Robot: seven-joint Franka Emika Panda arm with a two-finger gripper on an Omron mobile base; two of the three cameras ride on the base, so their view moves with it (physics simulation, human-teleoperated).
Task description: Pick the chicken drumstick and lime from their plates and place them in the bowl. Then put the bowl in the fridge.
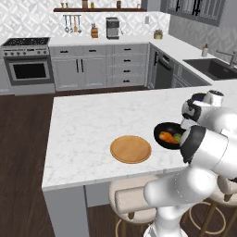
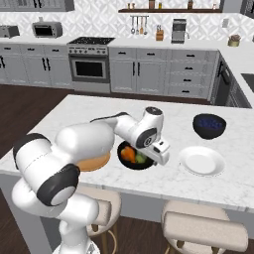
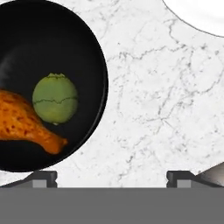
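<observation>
The glossy black bowl (image 3: 48,39) stands on the marble island, and inside it the orange-brown chicken drumstick (image 3: 22,124) lies beside the round green lime (image 3: 55,98). From the right base view the bowl (image 2: 120,155) holds the drumstick (image 2: 128,153) and lime (image 2: 141,158). My gripper (image 3: 111,178) hangs open just off the bowl's rim, over bare marble between the bowl and the white plate (image 2: 201,161), gripping nothing. The tan wooden plate (image 1: 131,149) lies bare on the bowl's other side. The fridge is out of view.
A smaller dark blue bowl (image 2: 209,125) stands behind the white plate. Padded stools (image 2: 206,230) sit under the island's near edge. An oven (image 2: 89,67) and grey cabinets line the far wall, and a sink (image 1: 213,67) is set in the side counter.
</observation>
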